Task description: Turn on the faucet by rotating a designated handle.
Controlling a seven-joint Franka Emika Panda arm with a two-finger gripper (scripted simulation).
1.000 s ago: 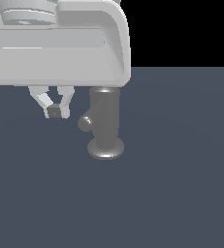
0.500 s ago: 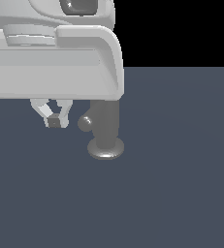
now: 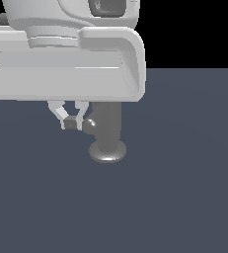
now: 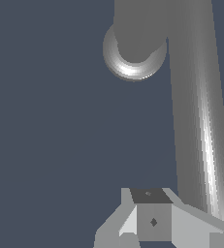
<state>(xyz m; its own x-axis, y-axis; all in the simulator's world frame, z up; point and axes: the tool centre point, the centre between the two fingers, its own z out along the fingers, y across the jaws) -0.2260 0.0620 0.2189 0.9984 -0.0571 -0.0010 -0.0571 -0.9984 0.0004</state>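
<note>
Both views show handle [image 4: 200,121], seemingly end effector [image 4: 152,220] beside

Readable text: none in either view.
Dull grey metallic upright faucet cylinder [image 3: 107,129]: bare, no lettering, brand or number.
Large pale grey moulded arm housing [image 3: 66,69]: no label or sign.
Dark blue-grey flat ground surface [image 3: 174,197]: unmarked.
Small dark diamond mark on grey gripper pad [image 4: 153,222]: a shape, not a character.
</note>
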